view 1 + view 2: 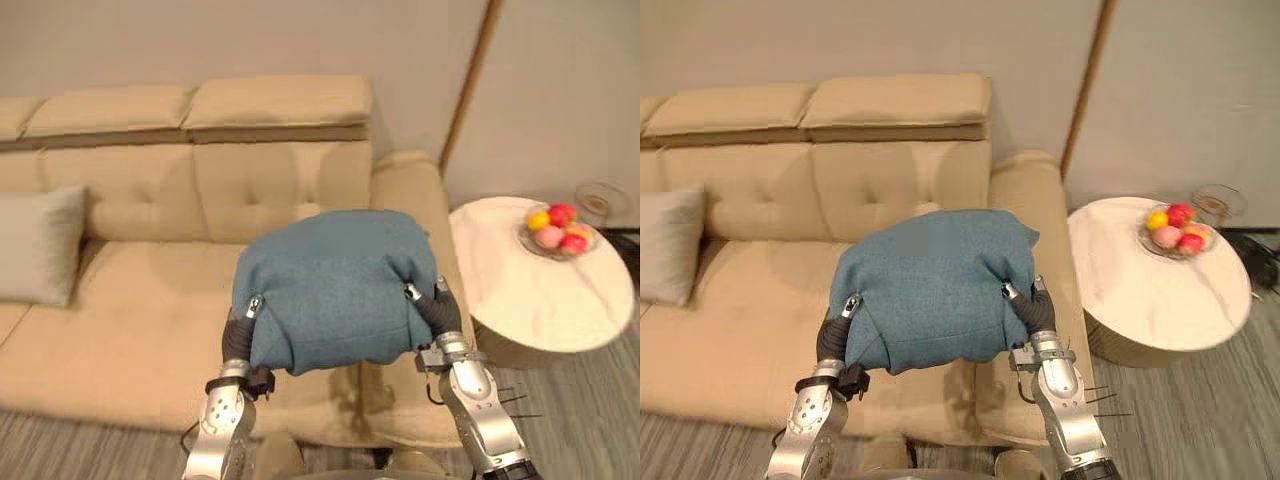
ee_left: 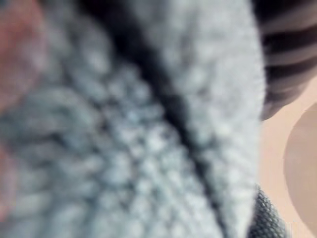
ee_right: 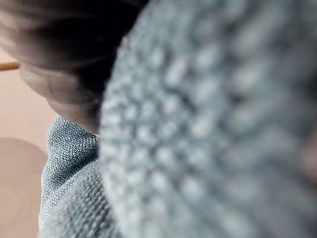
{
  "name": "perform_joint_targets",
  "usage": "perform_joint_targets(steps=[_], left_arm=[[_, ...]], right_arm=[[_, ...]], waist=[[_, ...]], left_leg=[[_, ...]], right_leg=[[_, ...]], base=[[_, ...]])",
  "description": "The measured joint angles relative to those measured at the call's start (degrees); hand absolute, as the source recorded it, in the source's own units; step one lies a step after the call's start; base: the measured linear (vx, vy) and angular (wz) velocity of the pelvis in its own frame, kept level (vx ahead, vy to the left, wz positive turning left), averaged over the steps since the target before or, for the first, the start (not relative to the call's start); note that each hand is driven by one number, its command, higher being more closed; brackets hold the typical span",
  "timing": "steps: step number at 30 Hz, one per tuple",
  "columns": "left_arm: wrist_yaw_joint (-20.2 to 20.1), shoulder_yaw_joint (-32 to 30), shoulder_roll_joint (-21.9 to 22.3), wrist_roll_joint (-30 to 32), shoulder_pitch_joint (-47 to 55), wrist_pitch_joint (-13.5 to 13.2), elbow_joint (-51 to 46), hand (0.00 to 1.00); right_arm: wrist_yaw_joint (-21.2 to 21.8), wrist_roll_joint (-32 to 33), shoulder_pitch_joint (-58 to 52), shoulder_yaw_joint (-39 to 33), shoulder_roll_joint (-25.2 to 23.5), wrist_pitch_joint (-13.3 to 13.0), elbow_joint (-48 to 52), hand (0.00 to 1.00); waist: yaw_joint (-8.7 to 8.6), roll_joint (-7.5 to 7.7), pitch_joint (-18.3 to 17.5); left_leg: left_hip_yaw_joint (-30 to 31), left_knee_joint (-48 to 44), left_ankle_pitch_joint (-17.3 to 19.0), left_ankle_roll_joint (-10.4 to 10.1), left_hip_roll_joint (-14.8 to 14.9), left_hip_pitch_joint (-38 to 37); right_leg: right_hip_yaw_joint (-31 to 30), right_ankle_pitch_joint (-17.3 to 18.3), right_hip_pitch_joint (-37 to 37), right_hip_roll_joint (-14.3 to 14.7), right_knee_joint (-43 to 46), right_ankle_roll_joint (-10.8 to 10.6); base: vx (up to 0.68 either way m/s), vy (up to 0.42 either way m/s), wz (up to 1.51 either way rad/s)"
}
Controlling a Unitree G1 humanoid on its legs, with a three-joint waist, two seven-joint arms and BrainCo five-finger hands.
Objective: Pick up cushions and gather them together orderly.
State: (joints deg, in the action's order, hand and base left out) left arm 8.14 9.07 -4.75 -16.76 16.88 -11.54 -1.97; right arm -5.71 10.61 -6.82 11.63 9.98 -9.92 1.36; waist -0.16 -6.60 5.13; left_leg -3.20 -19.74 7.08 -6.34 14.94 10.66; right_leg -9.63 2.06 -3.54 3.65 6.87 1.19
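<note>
A teal-blue cushion [image 1: 335, 285] hangs in the air over the right end of the beige sofa [image 1: 130, 320], held from both sides. My left hand [image 1: 240, 338] grips its lower left edge and my right hand [image 1: 440, 312] its lower right edge; the thumbs dent the fabric on top and the fingers are hidden underneath. Up close, the knitted blue cloth [image 2: 124, 148] lies against the left hand's dark cover [image 2: 292, 49], and the cushion cloth [image 3: 208, 139] shows in the right wrist view too. A pale grey cushion [image 1: 35, 245] leans against the sofa's backrest at the far left.
A round white marble side table [image 1: 530, 290] stands right of the sofa's armrest, with a glass bowl of fruit [image 1: 557, 232] on it. The sofa seat between the two cushions is bare. Grey wood floor runs along the sofa's front.
</note>
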Motion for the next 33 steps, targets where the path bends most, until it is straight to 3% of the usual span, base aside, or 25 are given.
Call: perform_joint_targets(steps=[1, 2, 3, 6, 7, 11, 17, 22, 24, 26, 30, 33], left_arm=[[-0.5, 0.0, 0.5, 0.2, 0.6, 0.1, 0.1, 1.0], [-0.5, -0.2, 0.1, 0.2, 0.3, 0.4, 0.3, 1.0], [-0.5, -0.9, -0.7, 0.2, 0.7, 0.4, 0.2, 1.0], [-0.5, -1.1, -1.4, 0.2, 1.2, 0.7, 0.3, 1.0], [-0.5, -1.6, -1.4, 0.2, 2.0, 0.7, 0.0, 1.0], [-0.5, -3.2, -1.3, 1.6, 2.0, 0.6, -2.6, 1.0], [1.8, -5.4, -1.1, 2.3, -1.3, 0.7, -2.7, 1.0], [7.8, -11.5, -3.0, 4.0, -18.8, 0.7, -0.1, 1.0], [12.2, -11.5, -8.2, 4.0, -35.2, 0.6, 6.1, 1.0], [14.3, -10.3, -12.2, 4.0, -46.8, 0.7, 10.1, 1.0], [18.0, -6.7, -18.7, 4.0, -67.9, 0.3, 18.9, 1.0], [18.8, -6.3, -20.2, 4.1, -81.2, -0.2, 26.3, 1.0]], right_arm=[[0.1, 0.0, -0.5, 0.0, -0.2, 0.0, -0.5, 1.0], [0.1, 0.0, -0.6, 0.1, -1.2, 0.1, -1.8, 1.0], [0.5, 0.0, -0.6, 0.4, -2.1, 0.3, -2.8, 1.0], [0.5, -0.5, -0.5, 1.2, -2.1, 0.3, -3.3, 1.0], [0.5, -1.3, -0.1, 1.8, -2.1, 0.3, -3.6, 1.0], [0.5, -2.2, 2.0, 2.4, -2.2, 0.3, -5.1, 1.0], [-1.7, -4.2, 9.3, 3.6, -2.7, 0.4, -8.4, 1.0], [-7.9, -5.5, 27.7, 3.4, -6.9, 0.5, -14.1, 1.0], [-12.0, -6.9, 41.2, -0.2, -7.4, 0.9, -18.3, 1.0], [-14.5, -8.3, 48.7, -4.0, -7.6, 1.7, -18.4, 1.0], [-20.3, -11.2, 62.4, -10.8, -8.0, 1.6, -19.4, 1.0], [-24.6, -13.0, 72.6, -14.5, -7.9, 1.4, -25.1, 1.0]], waist=[[-1.13, -1.08, -0.7], [-1.65, 0.6, -0.7], [-0.69, 2.91, -1.2], [-0.22, 4.67, -1.3], [0.2, 4.67, -1.3], [0.69, 4.6, -1.4], [1.48, 4.63, -1.2], [3.22, 4.76, 6.2], [5.3, 4.35, 11.6], [6.12, 4.5, 14.3], [6.95, 4.46, 15.6], [6.31, 4.55, 16.4]], left_leg=[[-0.7, 2.0, 0.3, -1.9, 0.4, -0.9], [-2.4, 2.3, 0.1, -1.7, -0.8, -1.3], [-6.6, 4.4, 0.3, -1.1, -2.1, -2.9], [-11.8, 8.4, -0.5, 0.7, -4.8, -6.1], [-13.7, 10.6, -1.1, 1.5, -6.0, -8.1], [-14.2, 14.2, -2.9, 2.3, -7.9, -8.2], [-11.5, 17.0, -6.1, 2.4, -8.2, -3.9], [-9.8, 14.2, -7.8, 3.0, -8.6, 4.5], [-8.4, 12.2, -9.2, 3.1, -8.0, 9.0], [-7.4, 11.8, -10.5, 2.9, -8.0, 12.1], [-5.6, 14.8, -14.7, 2.8, -8.2, 17.7], [-4.7, 17.9, -17.7, 3.1, -9.0, 19.6]], right_leg=[[-0.8, 0.2, -0.7, 0.4, -0.1, -1.3], [-1.6, -0.1, -1.5, -0.5, 0.1, -2.6], [-1.7, -0.5, -2.8, -2.4, -0.3, -3.4], [-0.9, -1.7, -2.8, -6.1, -2.2, -5.3], [1.8, -2.2, -2.8, -7.6, -2.6, -5.4], [6.6, -5.2, -2.9, -8.9, -6.2, -5.3], [12.5, -8.0, -5.8, -9.6, -8.2, -4.9], [15.9, -10.3, -12.5, -10.1, -7.1, -4.5], [17.0, -12.3, -15.3, -10.1, -7.4, -3.8], [18.4, -13.2, -17.3, -9.9, -7.4, -3.2], [20.2, -15.6, -22.5, -9.9, -9.3, -2.6], [20.7, -16.9, -25.0, -10.0, -10.4, -2.3]], base=[[0.15, 0.456, -1.18], [0.06, 0.368, -0.98], [0.03, 0.321, -1.06], [-0.01, 0.152, -0.75], [0.01, 0.15, -0.6], [0.02, 0.059, -0.11], [-0.02, -0.016, 0.26], [-0.21, -0.001, 0.18], [-0.23, -0.028, 0.23], [-0.17, -0.025, 0.35], [-0.14, -0.036, 0.24], [-0.09, 0.005, 0.08]])
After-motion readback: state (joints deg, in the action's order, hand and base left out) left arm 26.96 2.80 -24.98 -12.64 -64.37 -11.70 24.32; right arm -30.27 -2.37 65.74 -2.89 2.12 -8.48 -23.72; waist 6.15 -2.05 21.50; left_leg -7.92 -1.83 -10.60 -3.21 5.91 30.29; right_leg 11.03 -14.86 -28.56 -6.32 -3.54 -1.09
